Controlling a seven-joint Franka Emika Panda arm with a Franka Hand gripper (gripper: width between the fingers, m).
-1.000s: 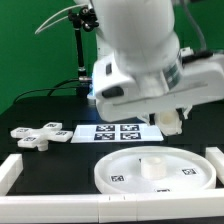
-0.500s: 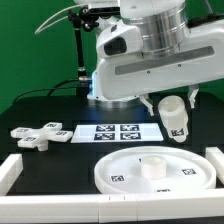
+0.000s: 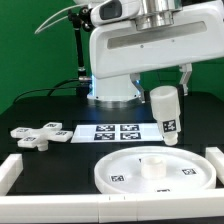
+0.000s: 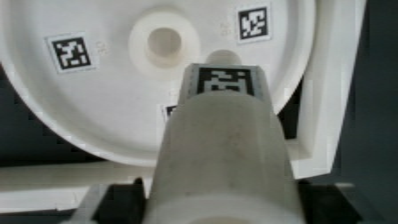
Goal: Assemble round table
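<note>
Exterior view: our gripper (image 3: pixel 165 90) clamps the leg (image 3: pixel 166 115) upright over the disc (image 3: pixel 112 178) at the worktop's near edge, hub (image 3: pixel 152 165) slightly toward the exterior view's left.

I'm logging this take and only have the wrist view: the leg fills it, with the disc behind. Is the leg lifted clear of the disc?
Observer: Yes. In the exterior view the leg is upright in the hand and hangs in the air, not touching the disc.
Operator: What else is out of my frame?
Observer: The cross-shaped foot piece lies on the table at the exterior view's left, apart from the disc.
Operator: Anything beside it?
Observer: The marker board lies flat on the foot piece's side toward the exterior view's right, beyond the disc.
</note>
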